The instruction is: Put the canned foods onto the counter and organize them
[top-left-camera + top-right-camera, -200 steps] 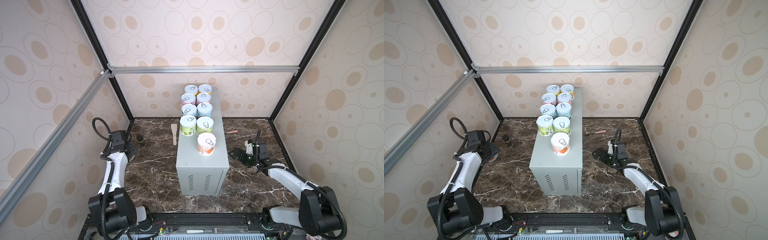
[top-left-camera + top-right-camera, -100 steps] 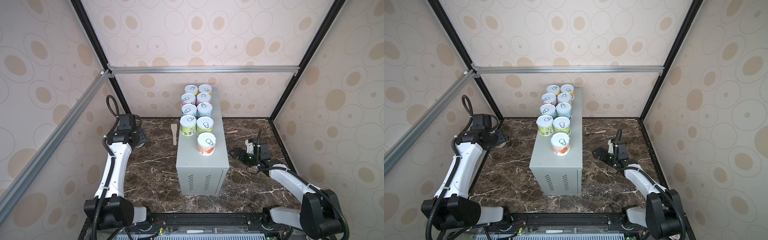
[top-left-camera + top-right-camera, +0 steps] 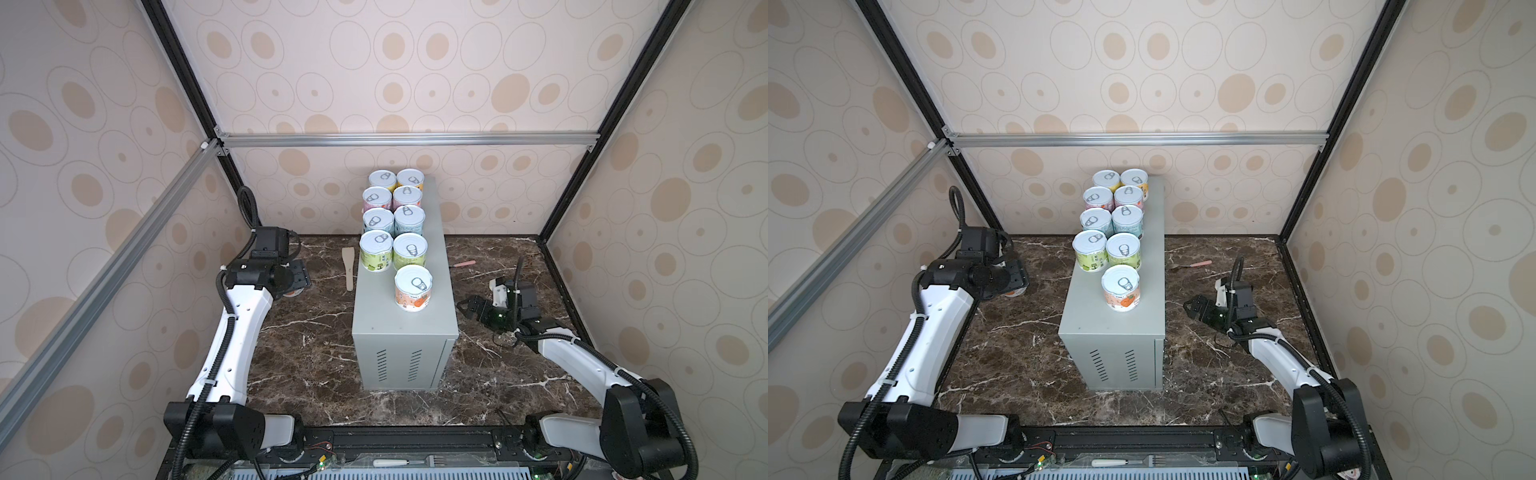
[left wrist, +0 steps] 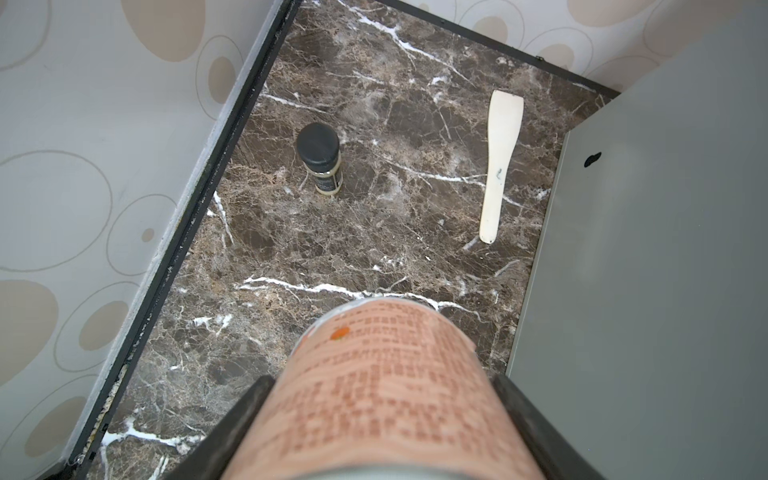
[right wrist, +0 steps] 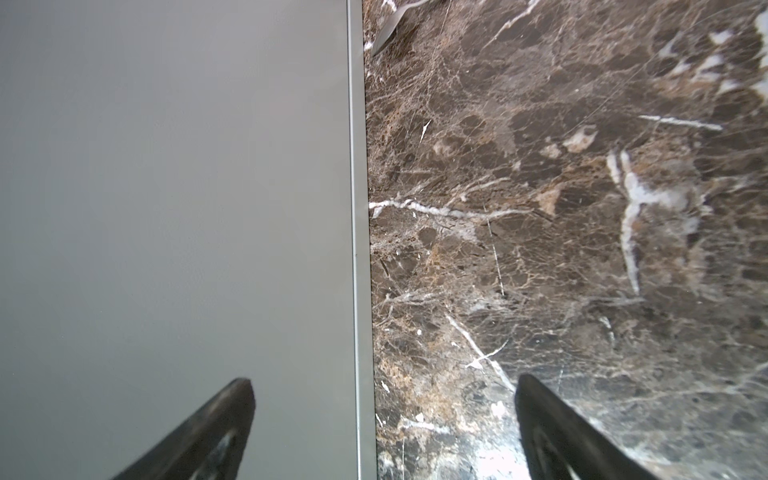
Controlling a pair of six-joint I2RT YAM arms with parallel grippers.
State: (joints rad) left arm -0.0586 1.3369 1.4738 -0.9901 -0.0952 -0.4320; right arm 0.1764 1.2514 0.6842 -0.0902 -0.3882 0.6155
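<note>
1. Nine cans [image 3: 409, 249] stand in two rows on the grey worktop [image 3: 386, 316] in both top views. The left hand [image 3: 296, 277], low by the marble surface [image 3: 316, 332] a second ago, has risen. The tenth can [image 3: 291, 294] hangs just beneath it, well apart from the worktop. The right hand [image 3: 467, 307] stays low, unmoved.
2. Left wrist view: the left hand [image 4: 380, 386] is clamped on the tenth can [image 4: 386, 365], a finger [image 4: 241, 415] pressed to each side of its orange label. A dark-capped bottle [image 4: 320, 158] and a pale spatula [image 4: 500, 166] lie on the marble surface ahead of the hand, below it. The last can is lifted; carrying it over to the gap beside the front can [image 3: 412, 289] looks like all that remains.
3. Right wrist view: the right hand [image 5: 384, 380] is spread wide, holding nothing, the worktop's wall just ahead of one finger [image 5: 216, 415].
</note>
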